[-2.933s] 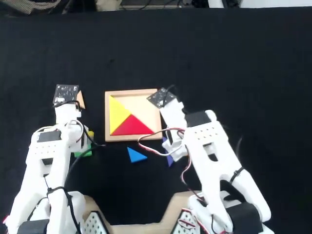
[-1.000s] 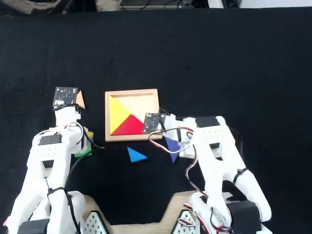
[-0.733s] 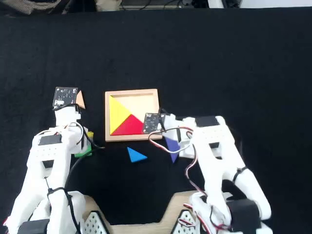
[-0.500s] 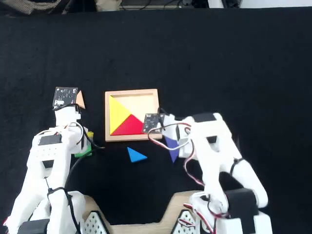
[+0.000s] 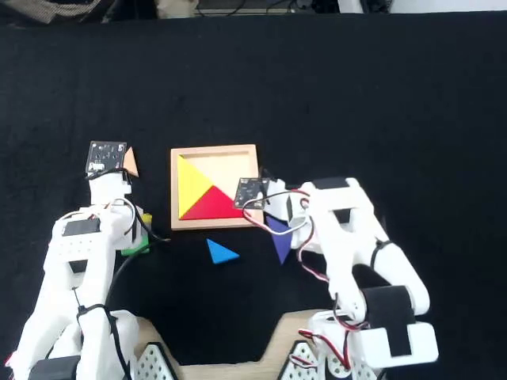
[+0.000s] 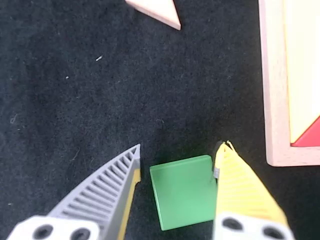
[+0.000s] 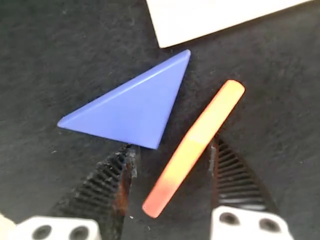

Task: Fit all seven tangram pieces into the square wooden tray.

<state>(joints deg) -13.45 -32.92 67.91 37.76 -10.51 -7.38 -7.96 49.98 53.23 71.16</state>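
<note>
the right gripper [image 7: 172,147] has come down beside the tray's near corner, jaws wide, astride an orange piece [image 7: 195,145] on edge beside the purple triangle [image 7: 132,112] — likely its next pick. the left gripper [image 6: 177,150] sits wide over the green square [image 6: 182,192].

A robot workbench in a lab or hobby room (which of the two I cannot tell). Two white plastic arms [image 5: 79,261] with loose red and white wires [image 5: 307,267] stand on a wooden board [image 5: 238,370] behind the left gripper [image 6: 181,150] and right gripper [image 7: 171,147]. A black cloth [image 5: 380,95] lies under both, with clutter [image 5: 47,8] far ahead.
</note>
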